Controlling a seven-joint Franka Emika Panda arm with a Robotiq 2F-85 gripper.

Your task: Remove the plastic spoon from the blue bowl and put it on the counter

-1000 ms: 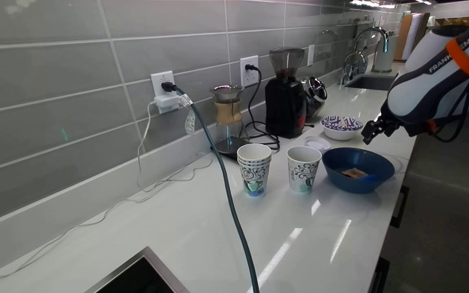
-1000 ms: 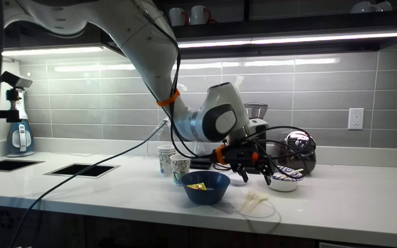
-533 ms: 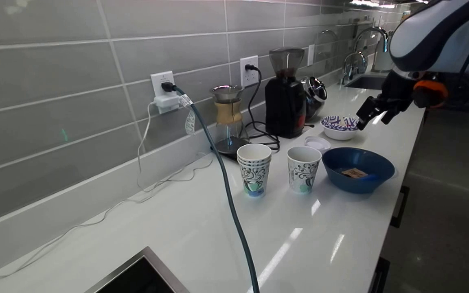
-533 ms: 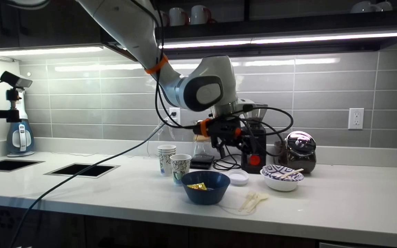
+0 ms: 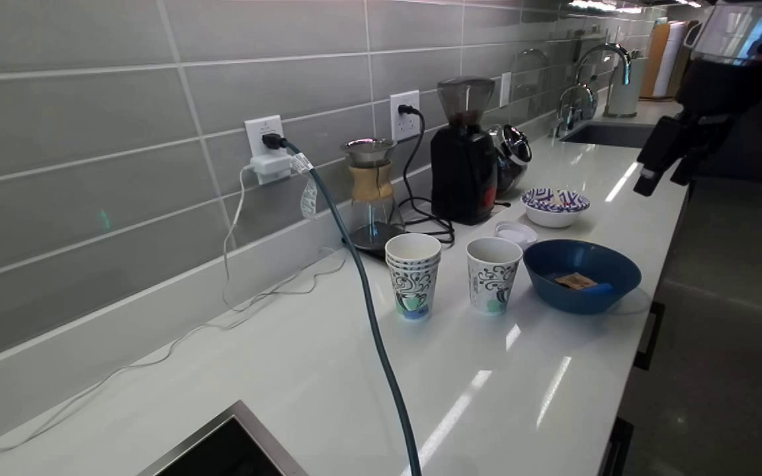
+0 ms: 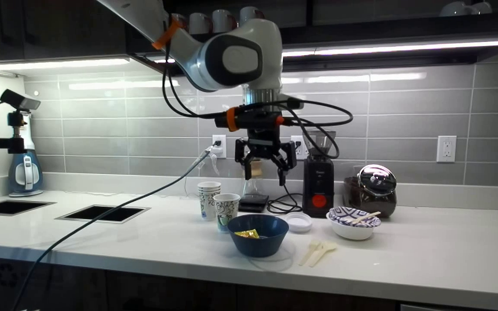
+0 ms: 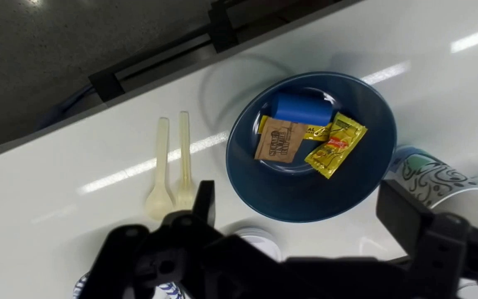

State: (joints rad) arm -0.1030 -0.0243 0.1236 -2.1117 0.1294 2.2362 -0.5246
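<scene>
The pale plastic spoon (image 7: 161,166) lies on the white counter (image 7: 110,199), beside a pale fork (image 7: 185,158); it also shows in an exterior view (image 6: 327,246). The dark blue bowl (image 7: 305,195) stands next to them, also in both exterior views (image 5: 579,301) (image 6: 257,248). It holds a brown sugar packet, yellow packets and a blue cylinder; no spoon shows in it. My gripper (image 6: 264,176) is open and empty, pointing down well above the bowl. Its spread fingers frame the bowl's near rim in the wrist view (image 7: 299,203).
Paper cups (image 6: 226,211) stand beside the bowl. A white lid (image 6: 299,222) and a patterned bowl (image 6: 352,229) with a pale utensil across it stand on the other side. A grinder (image 6: 318,185) and a glass coffee maker (image 5: 372,185) are by the wall. A cable (image 5: 368,291) crosses the counter.
My gripper has risen and swung from beside the patterned bowl to above the blue bowl, turning to point downward. The spoon, fork and bowls have not moved.
</scene>
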